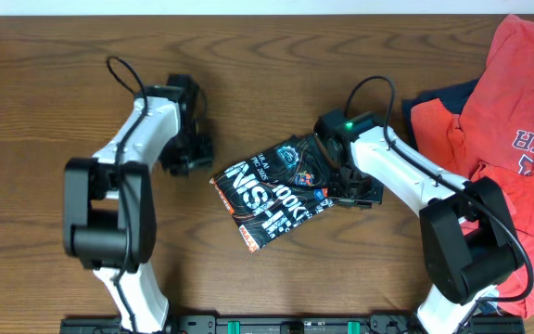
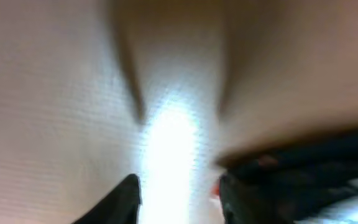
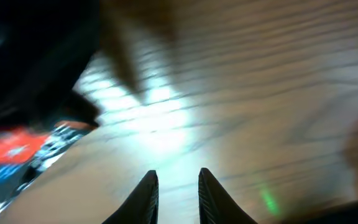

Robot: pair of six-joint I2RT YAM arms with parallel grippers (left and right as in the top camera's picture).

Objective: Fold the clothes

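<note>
Overhead, the jersey [image 1: 272, 190] lies as a compact folded bundle mid-surface [image 1: 54, 74]. The left gripper [image 1: 191, 153] and right gripper [image 1: 349, 186] flank it — jaws parted, holding nothing. Folding looks nearly finished; the next move is likely a final tuck or a clean retreat.

Brown wood-grain table [image 1: 44, 56]. Bears a black jersey [image 1: 272, 190] near the middle, folded into a small packet, white lettering up. Holds crumpled red T-shirts [image 1: 517, 83] at the right edge, overlapping a navy garment [image 1: 443, 97].
</note>
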